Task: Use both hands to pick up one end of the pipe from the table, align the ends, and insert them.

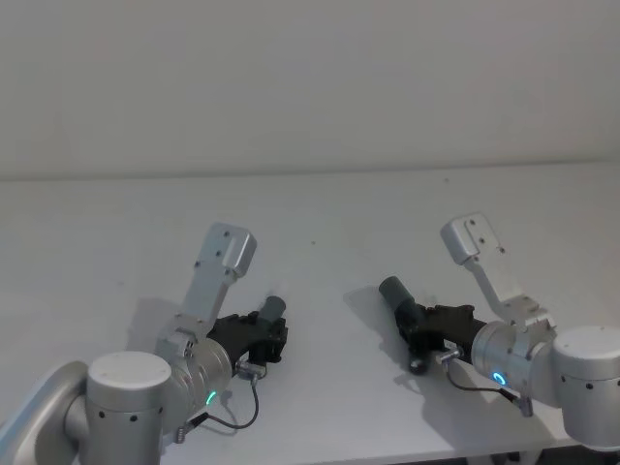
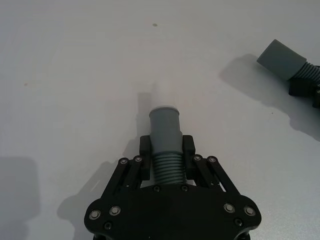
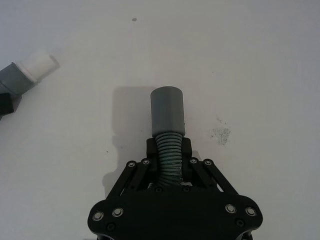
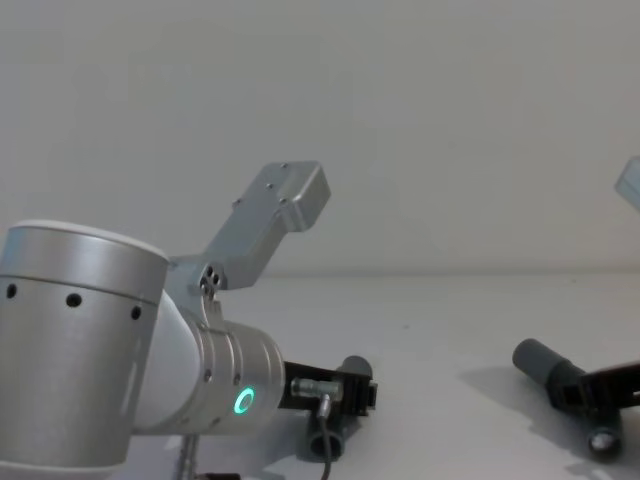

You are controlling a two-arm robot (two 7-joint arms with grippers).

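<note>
No text, label, brand, number or sign can be read anywhere: the left gripper (image 2: 166, 148), the right gripper (image 3: 169, 148), the left pipe piece (image 2: 165, 131), the right pipe piece (image 3: 168, 112) and the white table (image 1: 320, 208) all have plain, unmarked surfaces

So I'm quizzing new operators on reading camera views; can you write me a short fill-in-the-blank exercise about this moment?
1. The left tool is shut on a hose piece ending in a narrow ____ tube.
2. The right tool grips the other hose piece by its ____ middle.
3. The two pieces are held ____, not yet joined.

Missing words: white; ribbed; apart.
</note>
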